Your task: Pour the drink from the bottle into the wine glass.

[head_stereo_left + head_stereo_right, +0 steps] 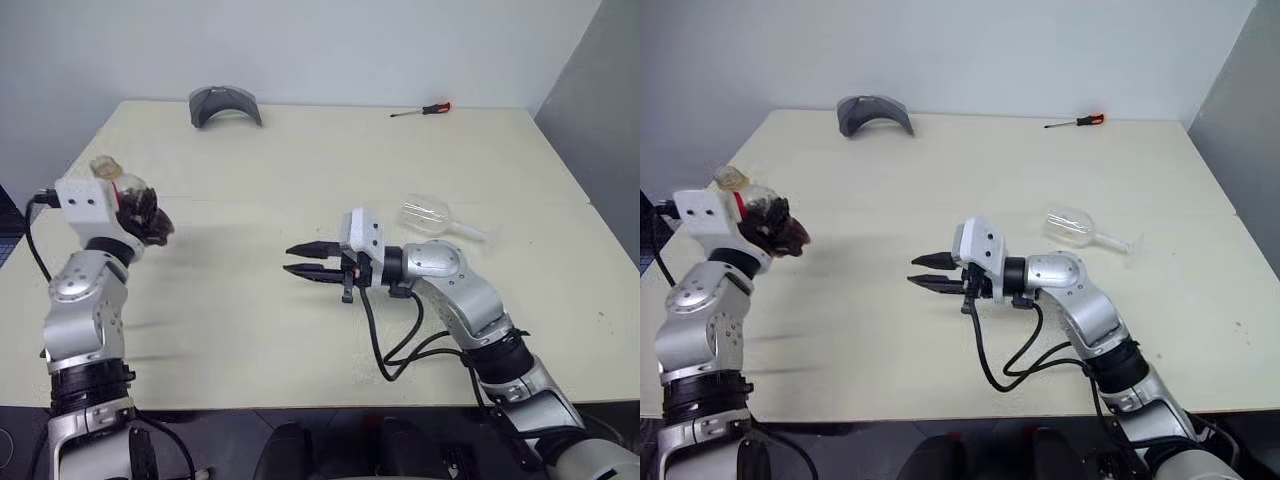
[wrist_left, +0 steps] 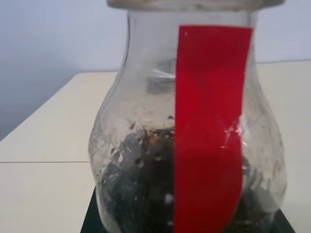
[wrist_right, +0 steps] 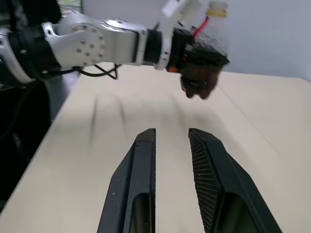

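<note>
The left pincer is clamped on the bottle and holds it raised over the left edge of the table; the drink sits dark in the bottle's lower body, behind the red label strip. The right pincer is empty — its fingers stand slightly apart, pointing level toward the robot's left above the table's middle. The wine glass lies on its side on the table, just beyond the right arm. A screwdriver lies at the far edge
</note>
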Action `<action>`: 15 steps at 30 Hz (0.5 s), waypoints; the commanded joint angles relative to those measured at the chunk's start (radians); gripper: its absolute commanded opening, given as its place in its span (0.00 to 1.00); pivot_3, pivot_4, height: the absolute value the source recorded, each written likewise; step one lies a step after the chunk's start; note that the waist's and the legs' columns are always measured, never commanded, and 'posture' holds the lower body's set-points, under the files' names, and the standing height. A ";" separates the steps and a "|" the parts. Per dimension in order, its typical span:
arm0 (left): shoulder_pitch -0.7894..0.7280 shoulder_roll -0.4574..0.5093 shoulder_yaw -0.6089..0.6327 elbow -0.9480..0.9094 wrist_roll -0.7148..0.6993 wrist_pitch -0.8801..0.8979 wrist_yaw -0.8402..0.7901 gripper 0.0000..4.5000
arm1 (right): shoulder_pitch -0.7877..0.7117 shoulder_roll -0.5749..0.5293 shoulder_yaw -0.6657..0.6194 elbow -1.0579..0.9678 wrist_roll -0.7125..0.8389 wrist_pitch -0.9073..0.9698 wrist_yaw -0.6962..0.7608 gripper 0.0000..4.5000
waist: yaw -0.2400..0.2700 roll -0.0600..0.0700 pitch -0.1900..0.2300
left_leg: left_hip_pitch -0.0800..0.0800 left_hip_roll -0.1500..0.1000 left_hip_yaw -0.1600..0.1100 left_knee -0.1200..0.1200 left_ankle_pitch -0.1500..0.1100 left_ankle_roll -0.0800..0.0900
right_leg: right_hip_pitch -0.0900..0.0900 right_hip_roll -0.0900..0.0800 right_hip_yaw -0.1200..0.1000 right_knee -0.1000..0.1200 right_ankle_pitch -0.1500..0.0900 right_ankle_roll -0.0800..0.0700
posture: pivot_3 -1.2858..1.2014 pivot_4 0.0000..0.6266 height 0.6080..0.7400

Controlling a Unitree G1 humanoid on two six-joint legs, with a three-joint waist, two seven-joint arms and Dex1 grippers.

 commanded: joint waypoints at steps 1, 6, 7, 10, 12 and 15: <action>-0.040 0.020 -0.006 0.037 0.015 -0.065 -0.022 0.32 | -0.013 0.017 -0.060 -0.015 -0.022 0.058 -0.112 0.25 | 0.001 0.000 0.000 | 0.000 0.000 0.000 0.000 0.000 0.000 | 0.000 0.000 0.000 0.000 0.000 0.000 | 0.52 0.24 1.00; -0.084 0.015 -0.029 0.106 0.023 -0.104 -0.044 0.32 | 0.003 0.023 -0.099 -0.048 -0.019 0.170 -0.208 0.38 | 0.001 0.000 0.000 | 0.000 0.000 0.000 0.000 0.000 0.000 | 0.000 0.000 0.000 0.001 0.000 0.000 | 0.52 0.24 1.00; -0.095 0.013 -0.033 0.126 0.026 -0.114 -0.049 0.32 | 0.010 0.022 -0.102 -0.061 -0.018 0.189 -0.219 0.46 | 0.001 0.000 0.000 | 0.000 0.000 0.000 0.000 0.000 0.000 | 0.000 0.000 0.000 0.001 0.000 0.000 | 0.52 0.24 1.00; -0.125 0.012 -0.039 0.196 0.033 -0.151 -0.064 0.32 | 0.034 0.025 -0.104 -0.103 -0.014 0.232 -0.247 0.68 | 0.001 0.000 0.000 | 0.000 0.000 0.000 0.000 0.000 0.000 | 0.000 0.000 0.000 0.001 0.000 0.000 | 0.52 0.24 1.00; -0.147 0.013 -0.043 0.257 0.038 -0.183 -0.077 0.32 | 0.052 0.037 -0.107 -0.130 -0.005 0.259 -0.266 0.84 | 0.001 0.000 0.000 | 0.000 0.000 0.000 0.000 0.000 0.000 | 0.000 0.000 0.000 0.001 0.000 0.000 | 0.52 0.24 1.00; -0.184 0.008 -0.051 0.351 0.046 -0.240 -0.088 0.32 | 0.074 0.046 -0.089 -0.155 -0.015 0.266 -0.283 0.99 | 0.001 0.000 0.000 | 0.000 0.000 0.000 0.000 0.000 0.000 | -0.001 0.000 0.000 0.001 0.000 0.000 | 0.52 0.24 1.00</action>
